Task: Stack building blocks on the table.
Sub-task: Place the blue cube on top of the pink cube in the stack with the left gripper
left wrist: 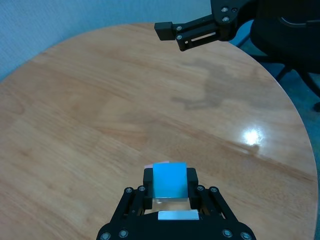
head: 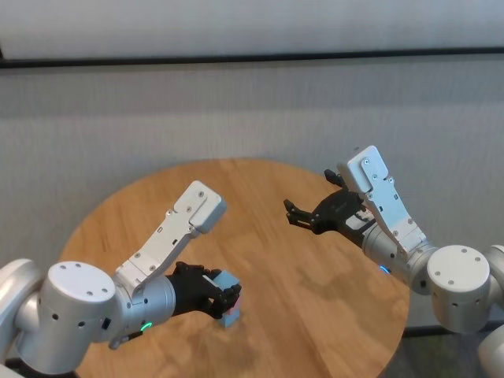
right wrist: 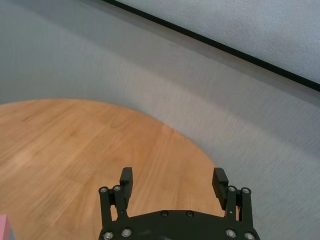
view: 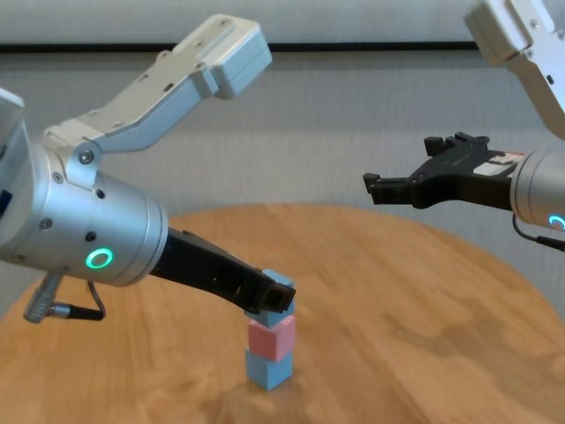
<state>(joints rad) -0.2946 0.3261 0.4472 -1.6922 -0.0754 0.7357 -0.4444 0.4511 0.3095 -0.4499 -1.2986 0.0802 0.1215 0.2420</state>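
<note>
On the table (view: 424, 291) near its middle stands a stack: a light blue building block (view: 267, 367) at the bottom and a pale pink one (view: 271, 336) on it. My left gripper (view: 272, 299) is shut on a second light blue block (view: 279, 282) and holds it right over the pink one; its fingers hide whether the two touch. The left wrist view has this blue block (left wrist: 169, 180) between the fingers, with a sliver of the pink block (left wrist: 150, 166) behind it. My right gripper (head: 303, 216) hovers open over the table's right half, holding nothing.
The round wooden table (head: 315, 291) carries nothing else in view. A grey wall runs behind it. In the left wrist view a dark office chair (left wrist: 290, 35) stands beyond the table's far edge, behind my right gripper (left wrist: 185, 35).
</note>
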